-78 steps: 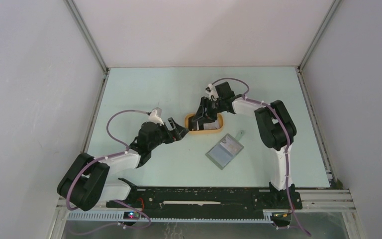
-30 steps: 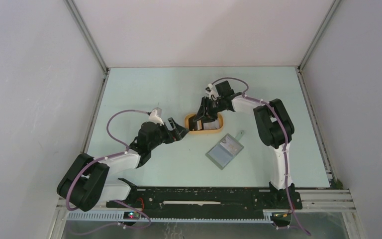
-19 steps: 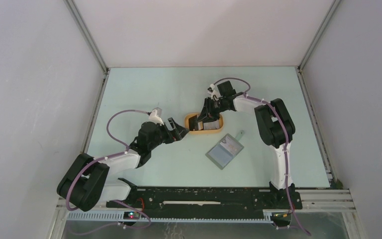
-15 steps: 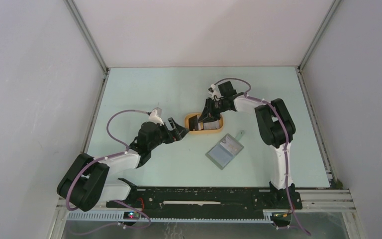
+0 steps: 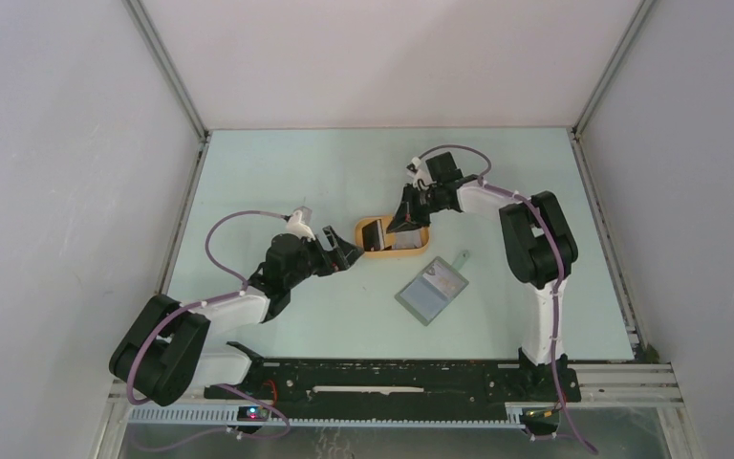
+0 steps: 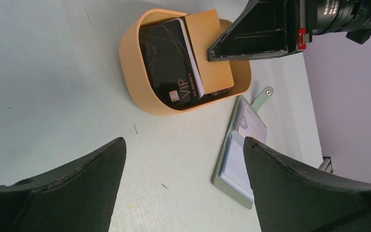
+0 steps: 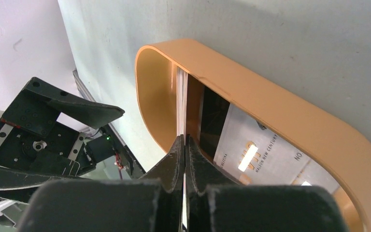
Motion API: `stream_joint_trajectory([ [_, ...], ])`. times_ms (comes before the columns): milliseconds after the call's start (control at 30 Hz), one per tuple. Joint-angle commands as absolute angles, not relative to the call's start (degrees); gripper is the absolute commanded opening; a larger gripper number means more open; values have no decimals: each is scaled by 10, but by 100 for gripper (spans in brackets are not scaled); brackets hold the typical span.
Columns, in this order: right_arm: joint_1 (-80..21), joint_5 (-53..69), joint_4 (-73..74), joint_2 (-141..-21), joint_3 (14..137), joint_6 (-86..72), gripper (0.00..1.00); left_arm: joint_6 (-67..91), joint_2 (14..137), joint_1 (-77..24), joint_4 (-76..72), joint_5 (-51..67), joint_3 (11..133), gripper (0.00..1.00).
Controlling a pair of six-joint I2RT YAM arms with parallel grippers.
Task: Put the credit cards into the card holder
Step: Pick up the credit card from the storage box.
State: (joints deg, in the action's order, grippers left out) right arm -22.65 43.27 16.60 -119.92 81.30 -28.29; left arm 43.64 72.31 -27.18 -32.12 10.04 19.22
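**Right gripper pinches a card in the tray**

The right gripper [image 7: 184, 141] is down inside the orange tray [image 7: 270, 104]. Its fingers are pressed together on the edge of a tan card [image 6: 211, 48], which the right wrist camera shows edge-on as a thin pale line between the two pads. From the left wrist, this card stands tilted against the tray's far side. A black card [image 6: 166, 58] printed "VIP" leans next to it, with a whitish edge showing along its side.

The left gripper [image 6: 183, 145] hovers just beside the tray on the left arm's side, fingers spread wide with nothing between them.

The card holder [image 5: 431, 290] lies open and flat on the table [image 5: 296, 182], near the tray on the side towards the arm bases. Neither gripper touches it. Its snap tab [image 6: 264, 93] points away from the arm bases, towards the right arm's side. One of its pockets holds a printed card.
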Motion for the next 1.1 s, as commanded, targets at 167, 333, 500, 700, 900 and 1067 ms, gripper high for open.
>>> stream_joint_trajectory([
  [167, -214, 399, 215, -1111, 807, -168, 0, 436, 692, -268, -353, 130, 190, 95],
  [333, -200, 514, 287, -1059, 797, -10, 0, 439, 678, -269, -430, 207, 176, 94],
  [500, -181, 636, 389, -998, 776, 166, 0, 431, 647, -287, -511, 238, 153, 93],
  [700, -169, 717, 520, -957, 728, 344, 0, 426, 635, -329, -566, 242, 139, 92],
  [900, -147, 773, 632, -946, 708, 483, 0, 425, 677, -406, -594, 214, 145, 90],
  [1067, -152, 799, 670, -934, 708, 541, 0, 452, 735, -441, -666, 204, 146, 81],
])
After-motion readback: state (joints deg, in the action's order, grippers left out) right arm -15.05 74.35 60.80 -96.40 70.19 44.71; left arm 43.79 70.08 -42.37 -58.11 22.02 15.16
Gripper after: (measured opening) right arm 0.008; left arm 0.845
